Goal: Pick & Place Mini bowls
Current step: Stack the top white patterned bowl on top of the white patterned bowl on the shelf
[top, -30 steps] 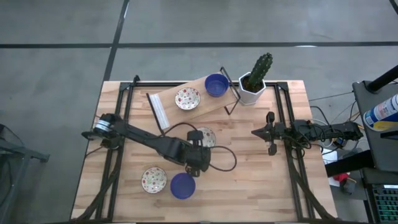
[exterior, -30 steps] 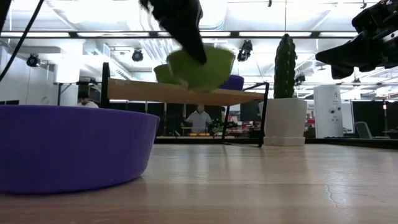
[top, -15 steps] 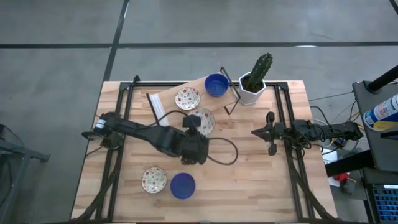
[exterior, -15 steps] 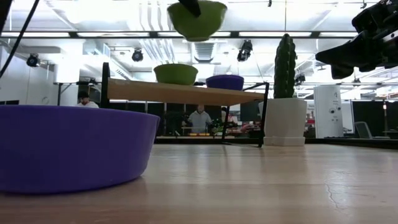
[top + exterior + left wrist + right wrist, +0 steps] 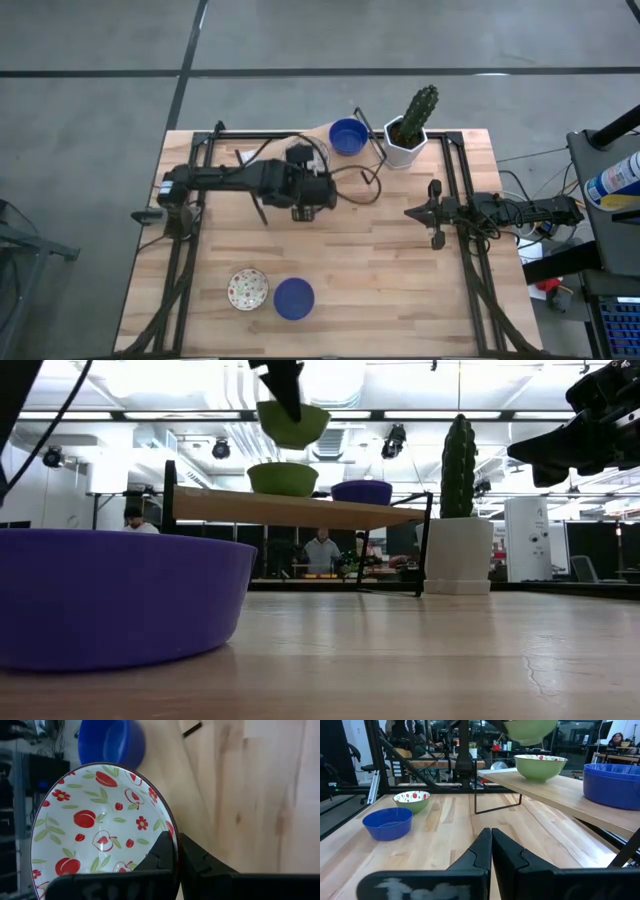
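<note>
left gripper [image 5: 176,851] is clamped on the rim of a patterned bowl [image 5: 100,825], which i see held above the raised wooden shelf [image 5: 275,155] near the desk's far edge. right gripper [image 5: 432,213] waits pinched shut, holding nothing, over the desk's right side.
</note>
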Robot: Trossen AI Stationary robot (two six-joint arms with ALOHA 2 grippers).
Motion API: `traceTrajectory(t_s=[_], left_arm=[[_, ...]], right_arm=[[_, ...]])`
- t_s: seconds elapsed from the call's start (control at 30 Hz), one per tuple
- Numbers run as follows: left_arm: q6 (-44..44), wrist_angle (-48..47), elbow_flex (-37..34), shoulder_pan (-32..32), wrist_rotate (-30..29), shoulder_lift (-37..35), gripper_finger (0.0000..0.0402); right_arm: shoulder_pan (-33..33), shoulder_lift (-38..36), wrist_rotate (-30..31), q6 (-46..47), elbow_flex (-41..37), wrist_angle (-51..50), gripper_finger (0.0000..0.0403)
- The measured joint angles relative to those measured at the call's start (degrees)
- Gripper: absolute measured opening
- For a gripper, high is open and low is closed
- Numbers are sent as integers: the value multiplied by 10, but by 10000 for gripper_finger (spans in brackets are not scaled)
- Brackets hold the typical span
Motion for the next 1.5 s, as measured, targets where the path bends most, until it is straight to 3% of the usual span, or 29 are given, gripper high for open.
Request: traceTrajectory(t_s=[0.27, 0.63, 0.93, 1.17, 1.3, 1.5], left_arm=[[-3, 14, -1, 47, 63, 0, 1], [-28, 34, -2, 76, 95, -1, 1], [-66, 44, -8, 91, 89, -19, 1], [-80, 108, -124, 95, 113, -94, 1], [-71, 204, -204, 96, 123, -154, 1], [-58, 235, -253, 102, 154, -195, 4]], right_arm=[[0, 0, 0, 0, 0, 0, 9], [0, 0, 0, 0, 0, 0, 9], [0, 0, 0, -1, 0, 0, 9], [0, 0, 0, 0, 0, 0, 8], [0, 0, 0, 0, 0, 0, 9], [0, 0, 0, -1, 0, 0, 9]])
